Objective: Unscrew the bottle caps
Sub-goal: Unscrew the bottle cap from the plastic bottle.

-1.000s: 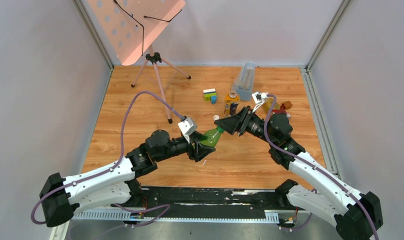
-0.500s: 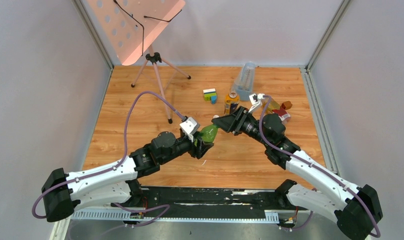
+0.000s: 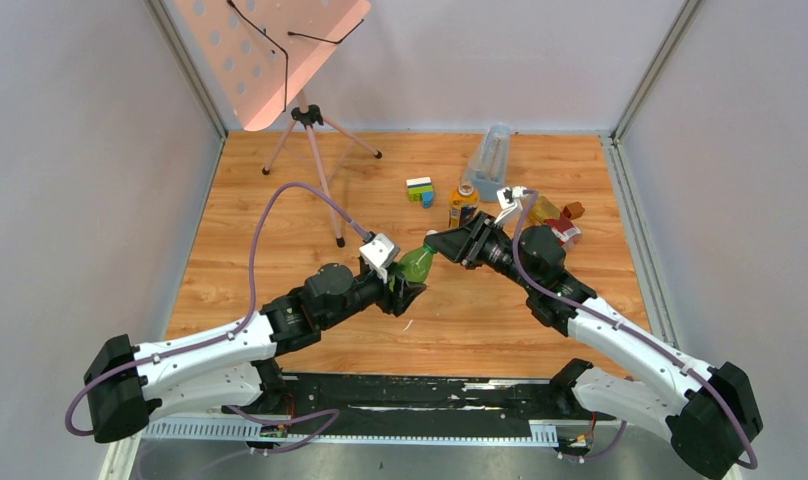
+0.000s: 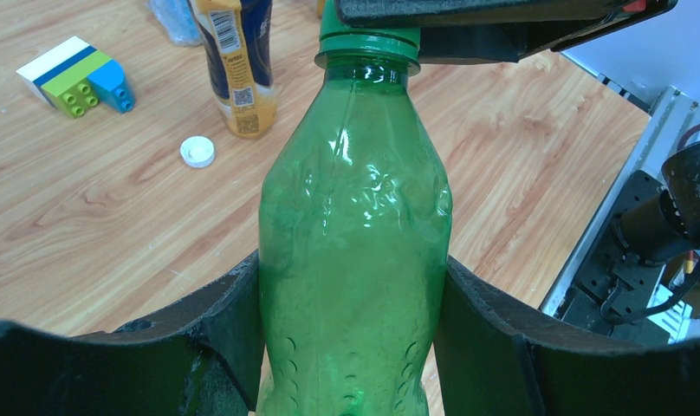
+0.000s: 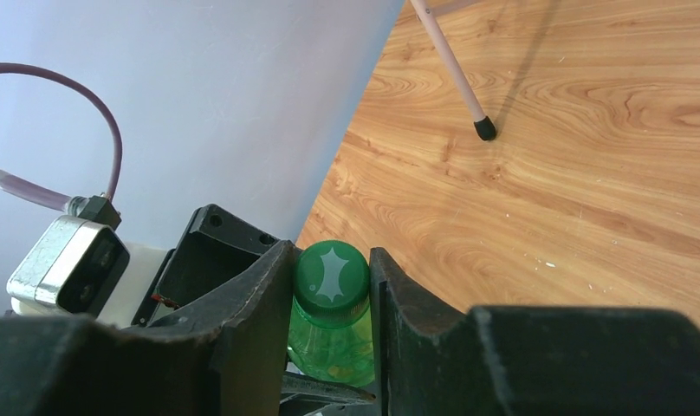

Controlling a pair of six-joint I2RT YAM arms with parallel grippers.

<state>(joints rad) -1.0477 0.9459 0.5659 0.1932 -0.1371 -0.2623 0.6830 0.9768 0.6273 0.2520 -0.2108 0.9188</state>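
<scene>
My left gripper (image 3: pixel 405 285) is shut on the body of the green bottle (image 4: pixel 355 234), held tilted above the table (image 3: pixel 280 200). My right gripper (image 3: pixel 438 242) is shut on its green cap (image 5: pixel 332 276), one finger on each side. That cap also shows in the left wrist view (image 4: pixel 364 39). The amber bottle with the yellow label (image 3: pixel 463 205) stands behind, also in the left wrist view (image 4: pixel 238 61). A loose white cap (image 4: pixel 197 152) lies on the wood near it. The amber bottle with the red label (image 3: pixel 558 228) lies behind my right arm, partly hidden.
Multicoloured toy bricks (image 3: pixel 420 190) sit left of the amber bottle. A tall clear bluish container (image 3: pixel 490 160) stands at the back. A pink music stand on a tripod (image 3: pixel 310 120) stands back left, one foot (image 5: pixel 483 130) near. A reddish-brown block (image 3: pixel 575 210) lies at the right.
My left gripper moved the green bottle down and farther from me. My right gripper closed on the cap and now grips it. Little has moved in the last half second.
</scene>
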